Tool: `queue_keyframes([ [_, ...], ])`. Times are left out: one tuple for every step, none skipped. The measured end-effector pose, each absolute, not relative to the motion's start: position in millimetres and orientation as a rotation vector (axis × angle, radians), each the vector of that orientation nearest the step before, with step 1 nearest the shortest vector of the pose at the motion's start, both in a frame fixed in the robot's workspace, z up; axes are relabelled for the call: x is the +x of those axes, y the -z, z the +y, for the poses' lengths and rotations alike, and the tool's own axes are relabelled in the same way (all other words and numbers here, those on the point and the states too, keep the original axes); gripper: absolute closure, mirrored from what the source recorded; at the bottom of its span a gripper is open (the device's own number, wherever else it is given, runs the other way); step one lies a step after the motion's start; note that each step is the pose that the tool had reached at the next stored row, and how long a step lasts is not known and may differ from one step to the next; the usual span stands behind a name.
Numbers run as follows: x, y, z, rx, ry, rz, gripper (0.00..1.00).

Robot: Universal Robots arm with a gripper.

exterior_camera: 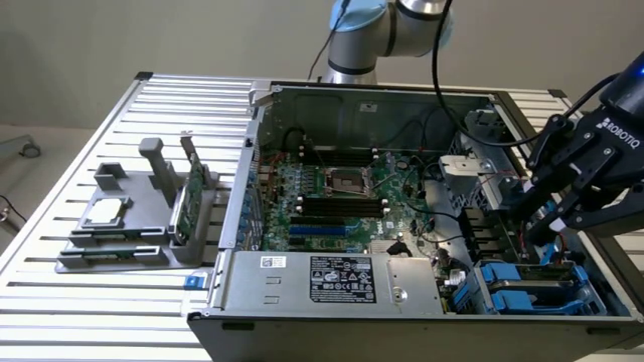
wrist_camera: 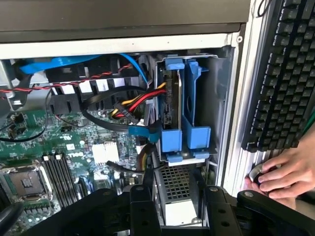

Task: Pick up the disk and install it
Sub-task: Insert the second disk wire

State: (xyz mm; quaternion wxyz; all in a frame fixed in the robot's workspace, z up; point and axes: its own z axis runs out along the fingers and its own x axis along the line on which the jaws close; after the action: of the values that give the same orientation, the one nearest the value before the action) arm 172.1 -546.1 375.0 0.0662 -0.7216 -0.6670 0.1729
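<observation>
Now we see the end effector (exterior_camera: 551,219) hanging over the exterior view's right side of the open computer case (exterior_camera: 302,105), its black fingers (wrist_camera: 140,206) part open and empty. In the wrist view the case's perforated metal and a pale patch show below those fingers, not touched by them. Just beyond them stands the blue drive carrier (wrist_camera: 184,132) in its bay, upright, with red, yellow and black cables (wrist_camera: 142,101) running in beside it. The motherboard (exterior_camera: 332,196) fills the middle of the case, the power supply (exterior_camera: 332,275) lies along the near edge. On the desk (exterior_camera: 151,98), well off to the exterior view's left, a grey holder (exterior_camera: 131,226) carries a green circuit card (exterior_camera: 191,192) and a square chip (exterior_camera: 105,211). A keyboard (wrist_camera: 285,73) lies outside the case, and a person's hand (wrist_camera: 283,172) rests near it.
</observation>
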Motion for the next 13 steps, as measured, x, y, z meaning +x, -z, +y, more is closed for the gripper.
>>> queue_keyframes([
  [172.0, -375.0, -543.3, -2.179, -0.517, -2.014, 0.58],
  [171.9, -374.9, -541.0, -2.183, -0.512, -2.017, 0.58],
  [171.8, -375.0, -539.3, -2.188, -0.505, -2.02, 0.58],
  [171.8, -375.0, -537.9, -2.194, -0.496, -2.025, 0.58],
  [171.9, -375.0, -537.0, -2.202, -0.484, -2.03, 0.58],
  [171.9, -375.0, -536.5, -2.21, -0.473, -2.036, 0.58],
  [171.9, -375.0, -536.3, -2.218, -0.46, -2.042, 0.58],
  [171.9, -375.0, -536.2, -2.227, -0.448, -2.048, 0.58],
  [171.9, -375.0, -536.2, -2.236, -0.436, -2.054, 0.58],
  [171.9, -375.0, -536.2, -2.245, -0.424, -2.061, 0.58],
  [171.9, -375.0, -536.2, -2.255, -0.411, -2.068, 0.58],
  [171.8, -375.0, -536.1, -2.264, -0.398, -2.074, 0.58],
  [171.9, -375.0, -536.2, -2.273, -0.387, -2.079, 0.58],
])
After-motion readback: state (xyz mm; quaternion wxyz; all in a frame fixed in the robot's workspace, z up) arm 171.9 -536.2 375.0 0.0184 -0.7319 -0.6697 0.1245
